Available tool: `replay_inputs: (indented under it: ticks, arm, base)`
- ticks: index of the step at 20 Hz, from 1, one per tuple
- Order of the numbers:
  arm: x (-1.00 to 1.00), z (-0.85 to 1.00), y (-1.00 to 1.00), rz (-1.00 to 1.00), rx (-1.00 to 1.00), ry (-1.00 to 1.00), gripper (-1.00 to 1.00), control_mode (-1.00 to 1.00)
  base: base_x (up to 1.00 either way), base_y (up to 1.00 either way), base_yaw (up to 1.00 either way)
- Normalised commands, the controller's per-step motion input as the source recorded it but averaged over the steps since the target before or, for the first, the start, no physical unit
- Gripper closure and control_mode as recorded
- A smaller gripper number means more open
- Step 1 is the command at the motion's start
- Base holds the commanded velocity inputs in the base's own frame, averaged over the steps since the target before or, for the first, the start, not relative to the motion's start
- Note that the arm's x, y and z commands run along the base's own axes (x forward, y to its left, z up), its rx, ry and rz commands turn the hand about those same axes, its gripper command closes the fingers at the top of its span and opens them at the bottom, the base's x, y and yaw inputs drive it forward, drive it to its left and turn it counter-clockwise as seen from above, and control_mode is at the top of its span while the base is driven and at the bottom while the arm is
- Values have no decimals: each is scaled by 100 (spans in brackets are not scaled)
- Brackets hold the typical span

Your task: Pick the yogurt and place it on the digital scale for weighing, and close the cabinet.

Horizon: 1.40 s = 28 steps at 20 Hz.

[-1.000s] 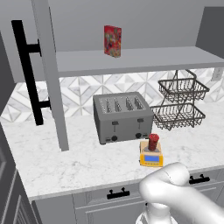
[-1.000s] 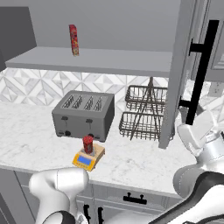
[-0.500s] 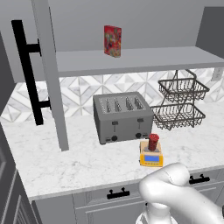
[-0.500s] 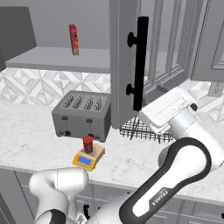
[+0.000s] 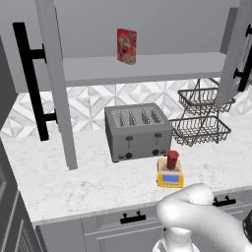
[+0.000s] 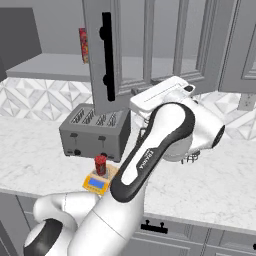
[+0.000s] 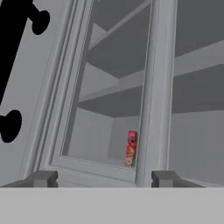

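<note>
The red yogurt cup [image 5: 173,160] [image 6: 100,165] stands upright on the yellow digital scale [image 5: 171,178] [image 6: 96,183], on the counter in front of the toaster. The cabinet's left door [image 5: 55,83] stands wide open. Its right door [image 6: 131,55] [image 5: 232,54], with a black bar handle [image 6: 107,55], is partly swung in. My arm reaches up on the outer side of that door. In the hand view my gripper [image 7: 104,179] faces the door's glass pane [image 7: 109,96] from close by. Its fingertips [image 7: 41,178] stand apart with nothing between them.
A grey toaster [image 5: 138,132] [image 6: 95,132] sits at the back of the marble counter [image 5: 74,182]. Two-tier wire baskets [image 5: 202,118] stand to its right. A flat red patterned box [image 5: 126,46] [image 7: 131,148] stands on the cabinet shelf [image 5: 147,66]. Drawers with black handles [image 5: 132,217] run below.
The right cabinet door has swung steadily leftward across the right base view, with my arm following it. Its edge has come into the left base view at the upper right.
</note>
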Motion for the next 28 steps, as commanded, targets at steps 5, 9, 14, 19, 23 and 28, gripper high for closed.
replay_inputs:
  ticks: [5,9,14,19,23,28]
  arm:
    - [100,-10,99,-28,-14,0,-100,-100]
    - [100,-13,83,-23,-9,0,-100,-100]
    - [100,-13,57,-18,-4,-2,-100,-100]
    - [100,-8,37,-16,-2,-3,-100,-100]
    - [100,-21,18,-17,-1,-3,-100,-100]
    - [-7,-3,2,-10,1,-8,-100,-100]
  base:
    - [0,0,0]
    - [0,0,0]
    - [0,0,0]
    - [0,0,0]
    - [0,0,0]
    - [0,0,0]
